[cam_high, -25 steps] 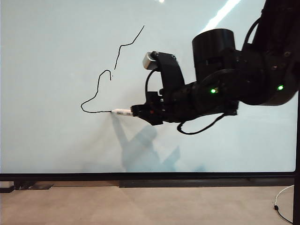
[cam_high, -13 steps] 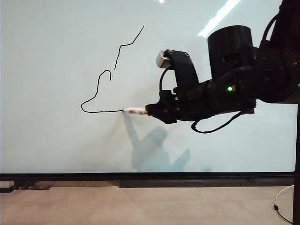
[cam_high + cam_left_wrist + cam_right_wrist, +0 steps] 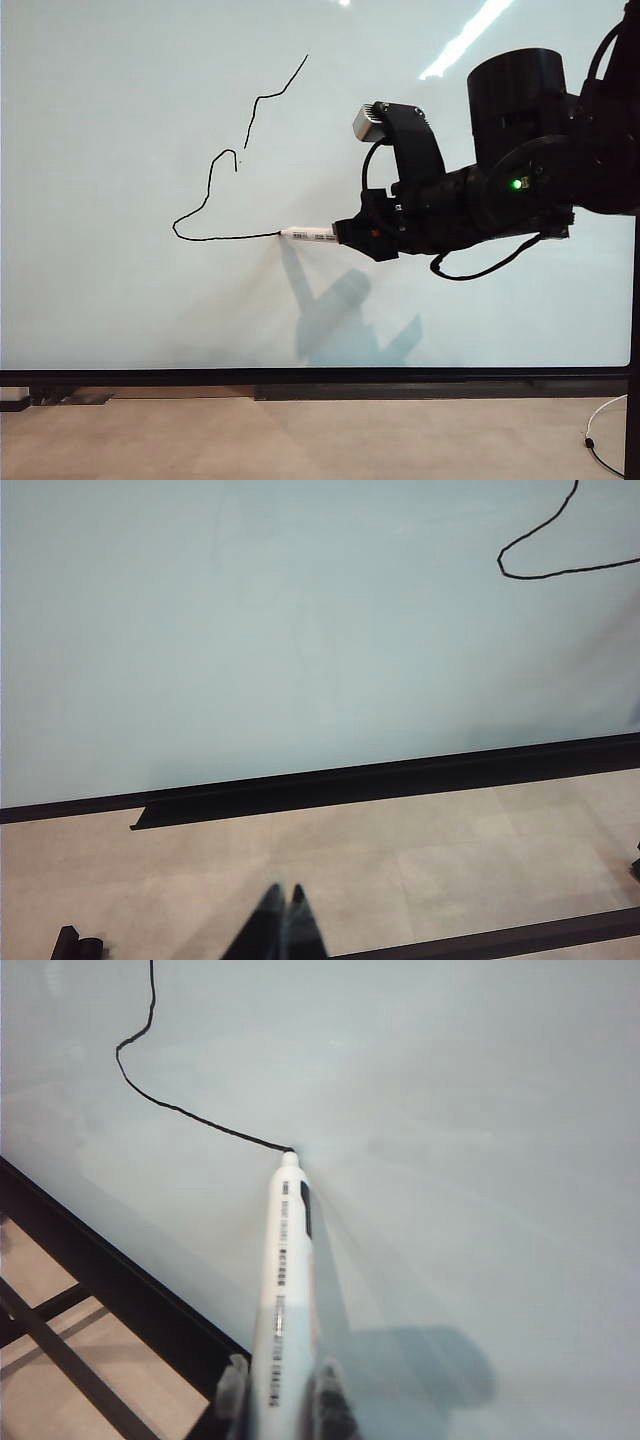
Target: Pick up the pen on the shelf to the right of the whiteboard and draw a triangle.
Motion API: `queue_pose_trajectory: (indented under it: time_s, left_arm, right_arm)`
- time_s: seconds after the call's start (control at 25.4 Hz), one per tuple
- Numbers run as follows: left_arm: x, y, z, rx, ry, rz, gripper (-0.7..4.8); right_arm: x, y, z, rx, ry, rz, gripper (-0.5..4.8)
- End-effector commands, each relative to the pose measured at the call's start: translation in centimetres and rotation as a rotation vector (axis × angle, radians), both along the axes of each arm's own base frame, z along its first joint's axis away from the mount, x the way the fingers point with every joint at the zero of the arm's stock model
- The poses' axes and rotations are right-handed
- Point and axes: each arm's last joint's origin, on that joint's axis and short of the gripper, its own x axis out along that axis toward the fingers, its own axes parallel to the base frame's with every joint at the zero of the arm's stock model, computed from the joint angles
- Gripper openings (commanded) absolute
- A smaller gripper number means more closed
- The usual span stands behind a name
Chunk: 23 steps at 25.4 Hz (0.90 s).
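The whiteboard (image 3: 120, 320) fills most of the exterior view. On it runs a wobbly black line (image 3: 215, 165), part of a triangle outline: a stepped side and a flat base stretch. My right gripper (image 3: 342, 234) is shut on the white pen (image 3: 310, 234), held level with its tip touching the board at the end of the base line. In the right wrist view the pen (image 3: 283, 1290) sits between the two fingers (image 3: 232, 1388), tip on the line (image 3: 200, 1120). My left gripper (image 3: 284, 895) is shut over the floor below the board, holding nothing.
The board's black lower frame (image 3: 320, 377) runs along the bottom, with a dark ledge (image 3: 330, 790) under it. Beige floor (image 3: 300, 440) lies in front. A thin cable (image 3: 600, 430) lies at the lower right. The right arm's bulky black body (image 3: 520, 170) hangs in front of the board's right part.
My right gripper has slid to the right along the board with the pen, and the flat base line has grown longer behind the tip. The left arm stayed still.
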Motion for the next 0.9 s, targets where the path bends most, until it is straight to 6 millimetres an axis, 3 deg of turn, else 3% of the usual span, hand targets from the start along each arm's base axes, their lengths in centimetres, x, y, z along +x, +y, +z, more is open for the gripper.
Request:
queue_pose_trajectory:
  time_s: [0.04,0.9]
  left_arm:
    - [0.0,0.0,0.2,0.001,-0.012,-0.003,-0.05]
    - [0.0,0.0,0.2,0.001,-0.012,-0.003,-0.05]
  right_arm:
    - [0.2,-0.8,0.8,0.014,-0.056,-0.106,-0.09]
    - [-0.2,-4.3,0.6,0.016,-0.062,-0.182,-0.09]
